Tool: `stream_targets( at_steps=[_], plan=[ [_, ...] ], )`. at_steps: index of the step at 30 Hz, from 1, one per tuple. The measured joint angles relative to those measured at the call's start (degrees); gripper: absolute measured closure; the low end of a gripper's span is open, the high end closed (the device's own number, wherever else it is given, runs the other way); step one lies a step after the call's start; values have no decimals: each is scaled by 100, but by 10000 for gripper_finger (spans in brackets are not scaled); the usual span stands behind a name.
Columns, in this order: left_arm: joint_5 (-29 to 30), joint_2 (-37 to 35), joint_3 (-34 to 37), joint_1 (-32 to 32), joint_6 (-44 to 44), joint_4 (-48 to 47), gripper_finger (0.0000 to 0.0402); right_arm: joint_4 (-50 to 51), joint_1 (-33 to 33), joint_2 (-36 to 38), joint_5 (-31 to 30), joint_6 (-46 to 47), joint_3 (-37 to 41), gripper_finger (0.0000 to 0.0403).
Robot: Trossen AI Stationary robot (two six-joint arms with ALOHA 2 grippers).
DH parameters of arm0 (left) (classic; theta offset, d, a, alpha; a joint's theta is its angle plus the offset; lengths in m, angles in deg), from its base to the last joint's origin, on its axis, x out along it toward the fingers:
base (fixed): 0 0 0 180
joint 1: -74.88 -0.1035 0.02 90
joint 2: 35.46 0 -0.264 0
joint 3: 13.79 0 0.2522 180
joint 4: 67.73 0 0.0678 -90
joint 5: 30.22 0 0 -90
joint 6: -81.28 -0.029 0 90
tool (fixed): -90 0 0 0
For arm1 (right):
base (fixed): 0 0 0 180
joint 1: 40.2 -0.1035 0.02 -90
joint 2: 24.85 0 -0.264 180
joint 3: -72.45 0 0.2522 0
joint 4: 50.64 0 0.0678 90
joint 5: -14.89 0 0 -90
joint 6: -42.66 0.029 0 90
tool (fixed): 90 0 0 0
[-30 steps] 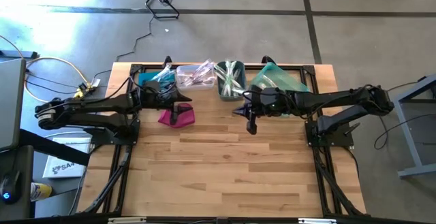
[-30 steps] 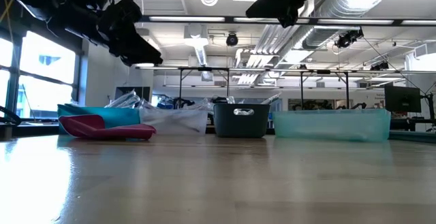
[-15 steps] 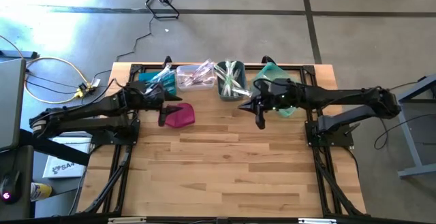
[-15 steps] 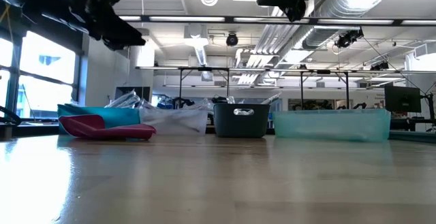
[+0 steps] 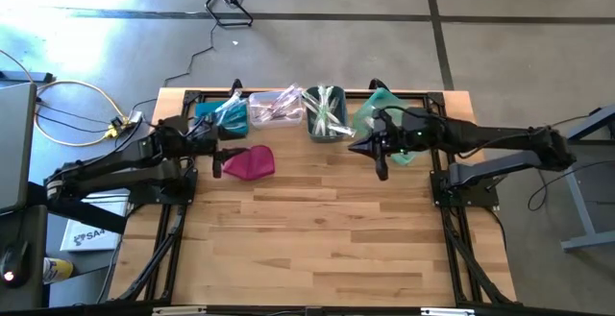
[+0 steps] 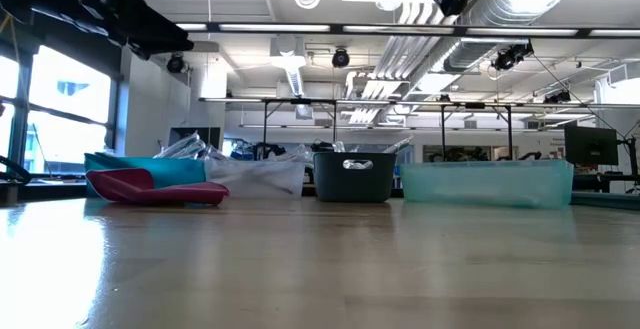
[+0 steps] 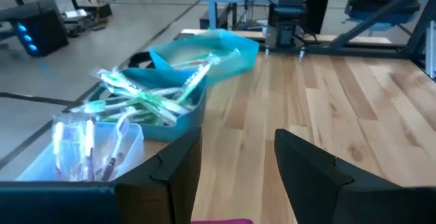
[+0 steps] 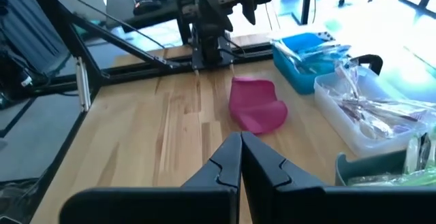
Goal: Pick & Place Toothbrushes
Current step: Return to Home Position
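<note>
Toothbrushes lie in a row of bins along the table's far edge: a blue bin [image 5: 213, 114], a clear bin [image 5: 274, 108], a grey bin [image 5: 325, 114] and a teal bin [image 5: 394, 116]. Green-handled toothbrushes [image 7: 146, 101] fill the grey bin, and pink ones [image 7: 88, 139] stand in the clear bin. My left gripper [image 7: 238, 163] hangs open in the air, left of the magenta pouch [image 5: 252, 162], with nothing between its fingers. My right gripper [image 8: 240, 159] is shut and empty, in the air in front of the teal bin.
The magenta pouch [image 8: 255, 105] lies on the wood in front of the blue and clear bins. The near half of the table [image 5: 317, 249] is bare wood. Black frame rails run along the table's left and right sides.
Both grippers have drawn back and risen. The left one has gone from over the magenta pouch toward the table's left edge, and the right one toward the right edge. Neither has changed its opening. The bins and the pouch have stayed put.
</note>
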Motion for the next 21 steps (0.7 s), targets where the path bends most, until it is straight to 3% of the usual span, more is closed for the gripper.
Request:
stream_targets(
  at_steps=[14, 21],
  plan=[
    [167, -600, 2, -2, -1, -234, 220, -1163, 0, 1718, -50, 166, 1545, 400],
    [167, -619, 4, 0, 2, -284, 220, -1229, 0, 2657, -247, 469, 2142, 400]
  ],
)
